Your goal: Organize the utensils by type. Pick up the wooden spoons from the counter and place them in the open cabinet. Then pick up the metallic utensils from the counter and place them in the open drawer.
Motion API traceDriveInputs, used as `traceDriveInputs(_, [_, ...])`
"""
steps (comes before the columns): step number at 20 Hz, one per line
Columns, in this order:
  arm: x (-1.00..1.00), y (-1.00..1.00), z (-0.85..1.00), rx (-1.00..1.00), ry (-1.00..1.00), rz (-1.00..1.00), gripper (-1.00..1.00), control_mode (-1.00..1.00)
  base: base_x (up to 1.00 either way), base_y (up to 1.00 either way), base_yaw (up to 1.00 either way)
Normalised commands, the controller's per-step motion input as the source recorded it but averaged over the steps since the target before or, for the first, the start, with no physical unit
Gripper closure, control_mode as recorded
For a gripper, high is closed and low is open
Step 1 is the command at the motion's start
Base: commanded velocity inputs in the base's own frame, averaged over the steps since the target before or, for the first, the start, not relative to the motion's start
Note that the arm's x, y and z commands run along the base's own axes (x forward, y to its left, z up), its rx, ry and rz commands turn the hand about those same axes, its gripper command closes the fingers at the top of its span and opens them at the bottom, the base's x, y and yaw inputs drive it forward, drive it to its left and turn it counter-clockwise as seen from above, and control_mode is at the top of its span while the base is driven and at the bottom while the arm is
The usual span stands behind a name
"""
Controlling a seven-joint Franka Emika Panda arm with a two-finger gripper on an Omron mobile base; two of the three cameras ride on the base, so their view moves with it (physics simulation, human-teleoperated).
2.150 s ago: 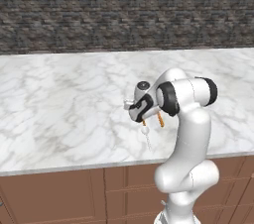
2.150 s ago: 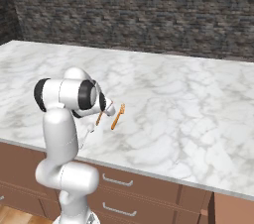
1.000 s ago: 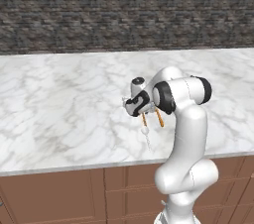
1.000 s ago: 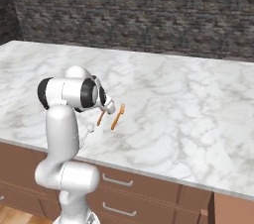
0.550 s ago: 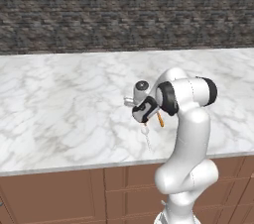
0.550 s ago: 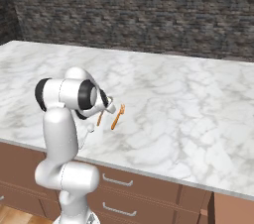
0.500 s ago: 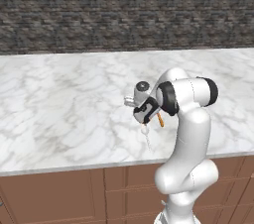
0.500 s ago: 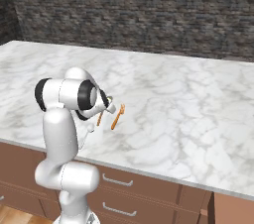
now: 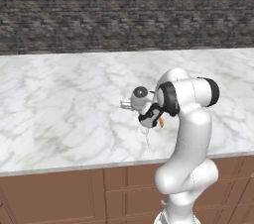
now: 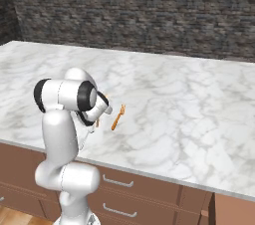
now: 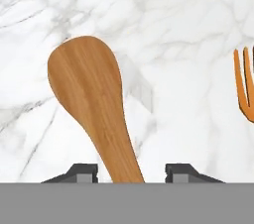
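The large wooden spoon (image 11: 89, 84) has its broad bowl out in front of my gripper (image 11: 131, 171) and its handle running down between the two fingertips. Its shadow falls well to one side on the marble, and my gripper is open, not shut on its handle. The orange-brown fork (image 10: 118, 117) lies flat on the counter just beside the hand, with its tines (image 11: 244, 86) at the right edge of the hand view. A thin pale spoon (image 9: 147, 141) lies under the hand near the counter's front edge. My gripper (image 9: 149, 121) points down. The open cabinet and open drawer are out of view.
A dark stone wall (image 9: 124, 10) backs the counter. Brown cupboard fronts with closed drawers (image 10: 119, 181) run under the counter's front edge. Bare marble stretches to the left and right of the arm.
The hand has shifted only slightly over the last second, staying over the same spot. The fork on the counter has not moved.
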Motion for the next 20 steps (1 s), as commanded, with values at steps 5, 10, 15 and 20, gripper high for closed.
traceDriveInputs(5, [0.0, 0.31, 0.8, -0.27, 0.4, 0.14, 1.0, -1.0, 0.0, 0.0, 0.0])
traceDriveInputs(10, [0.0, 0.11, 1.0, -0.33, 0.41, 0.16, 1.0, -1.0, 0.0, 0.0, 0.0])
traceDriveInputs(15, [0.0, 0.0, 1.0, -0.25, 0.28, 0.18, 1.0, -1.0, 0.0, 0.0, 0.0])
traceDriveInputs(20, [-0.48, -0.11, 0.7, -0.16, 0.03, 0.28, 1.0, -1.0, 0.0, 0.0, 0.0])
